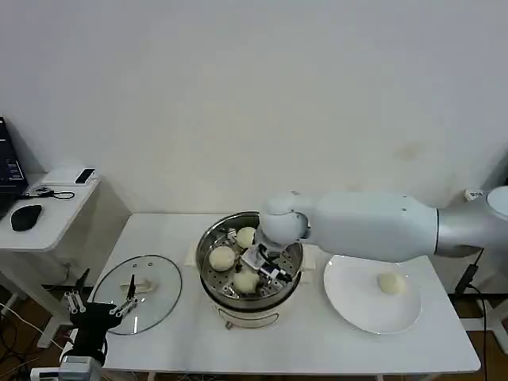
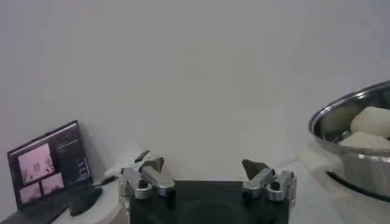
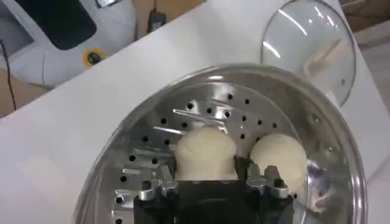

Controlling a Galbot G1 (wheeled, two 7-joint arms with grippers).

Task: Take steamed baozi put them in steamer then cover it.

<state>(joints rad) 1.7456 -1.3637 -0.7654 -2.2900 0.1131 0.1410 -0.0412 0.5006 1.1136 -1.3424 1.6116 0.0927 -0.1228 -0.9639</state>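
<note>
The white table (image 1: 317, 333) takes up the lower half of the head view. Dead center on it sits the steamer (image 1: 238, 305), a shiny steel pot on a cream base, with its perforated tray (image 3: 213, 109) showing nicely in the right wrist view. The big white right arm comes in from the right edge of the frame and reaches down into the pot. To the right of the steamer is the flat white plate (image 1: 353, 298), and one baozi (image 1: 390, 282) sits on it.

Lower left on the table lies the glass cover (image 1: 155, 278), flat and well apart from the steamer, handle up.

Inside the pot I count three buns in the head view: one at the back (image 1: 246, 236), one on the left (image 1: 223, 258), one at the front (image 1: 245, 281). The right gripper (image 3: 207, 176) is opening over a baozi (image 3: 206, 152), nothing held in its fingers, just beside another bun (image 3: 277, 155).

The left gripper (image 1: 101, 305) hangs at the bottom left by the cover's edge, fingers spread wide with nothing between them.
</note>
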